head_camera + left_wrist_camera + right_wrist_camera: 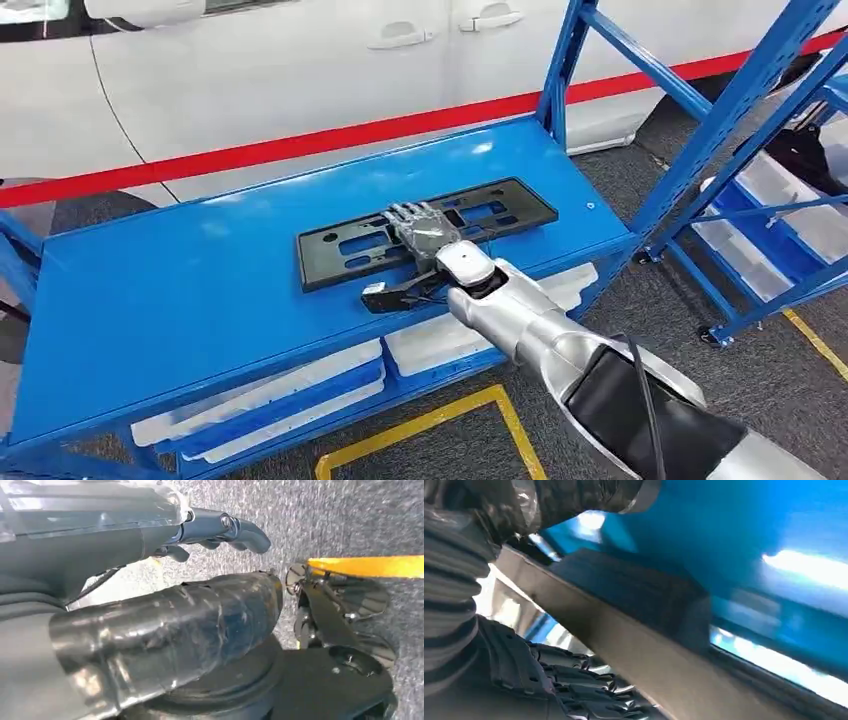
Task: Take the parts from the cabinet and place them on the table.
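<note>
A long black plate-shaped part with cut-outs (500,212) lies on the blue shelf top (180,290), toward its far right. My right hand (420,228) rests on the part's middle, its fingers spread over the top face. In the right wrist view the part (634,595) runs between the taped thumb (564,500) and the dark fingers (574,680), but the hand does not grip it. That picture is blurred. My left hand (150,540) hangs over grey carpet with its fingers apart and nothing in it.
A white car (300,60) and a red strip (330,135) run behind the shelf. White trays (300,390) sit on the lower shelf. A blue rack (740,130) with white bins (790,200) stands at the right. Yellow floor lines (440,415) mark the carpet.
</note>
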